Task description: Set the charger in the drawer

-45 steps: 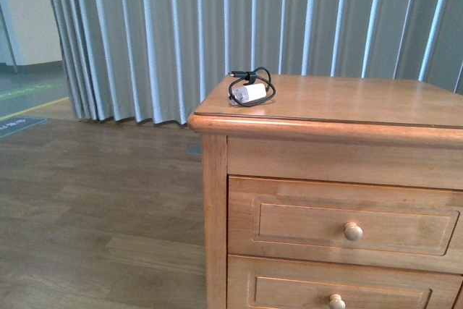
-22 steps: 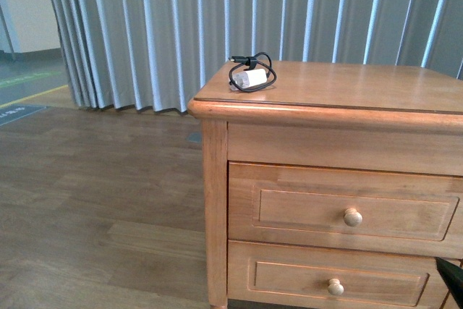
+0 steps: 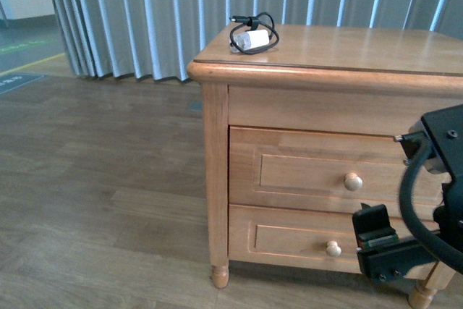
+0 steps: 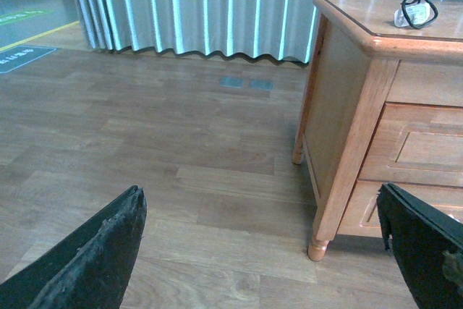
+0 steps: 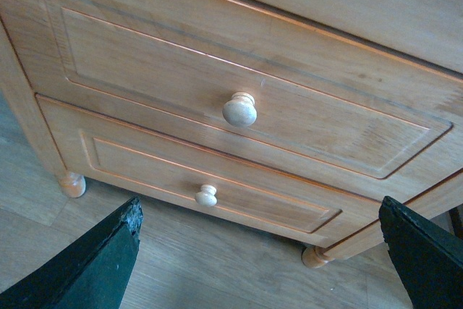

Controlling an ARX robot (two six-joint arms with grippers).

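The right hand (image 5: 258, 204) was released, its fingers spread wide and empty, and it faced the closed front of the drawer (image 5: 145, 56). The drawer's pale knob (image 5: 239, 109) lay roughly in line with the gap between the fingers, which suits a pull on it, since the drawer has to open before anything can go in. In the front view the hand sat low, about level with the lower drawer (image 5: 130, 164). It was probably short of the wood, though the angle made that hard to judge.

The charger (image 3: 252, 36) lay untouched on top of the table (image 3: 347, 48), near its front left corner, with the black cable looped around the white block. It was well apart from both hands.

The left hand (image 4: 260, 192) was likewise spread and empty. It hung over the floor (image 4: 181, 157) off the table's left side, apparently kept free for the charger.
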